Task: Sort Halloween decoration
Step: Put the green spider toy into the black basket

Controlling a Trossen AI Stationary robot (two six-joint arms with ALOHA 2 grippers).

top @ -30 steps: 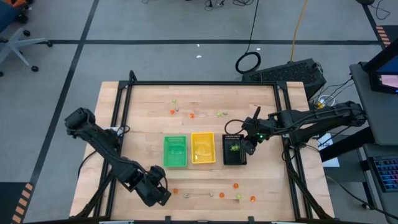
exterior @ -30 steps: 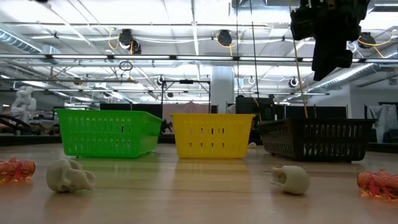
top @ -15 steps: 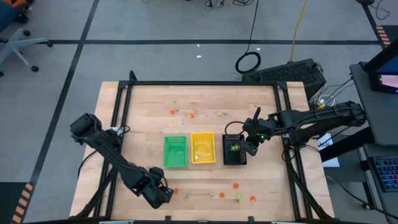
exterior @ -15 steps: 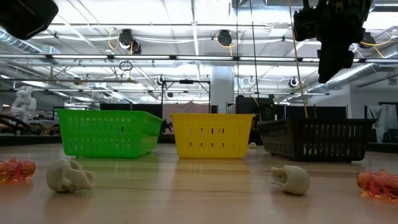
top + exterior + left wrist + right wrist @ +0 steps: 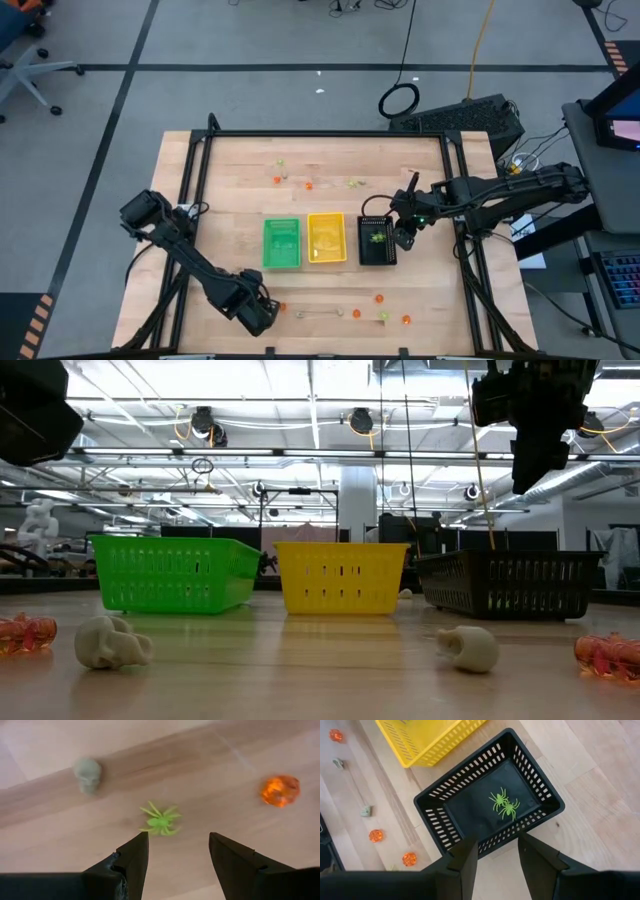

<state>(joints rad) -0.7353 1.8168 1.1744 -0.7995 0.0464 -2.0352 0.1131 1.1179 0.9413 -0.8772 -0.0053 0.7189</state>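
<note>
High view: a wooden table (image 5: 230, 190) carries three trays in a row — green tray (image 5: 281, 243), yellow tray (image 5: 326, 238), black tray (image 5: 377, 240). Right gripper (image 5: 403, 238) hangs just beside the black tray, fingers parted and empty (two green spiders (image 5: 503, 805) lie inside). Left gripper (image 5: 177, 852), near the front edge, hovers open over a green spider (image 5: 161, 821); a pale skull (image 5: 87, 769) and an orange trinket (image 5: 280, 790) lie nearby.
</note>
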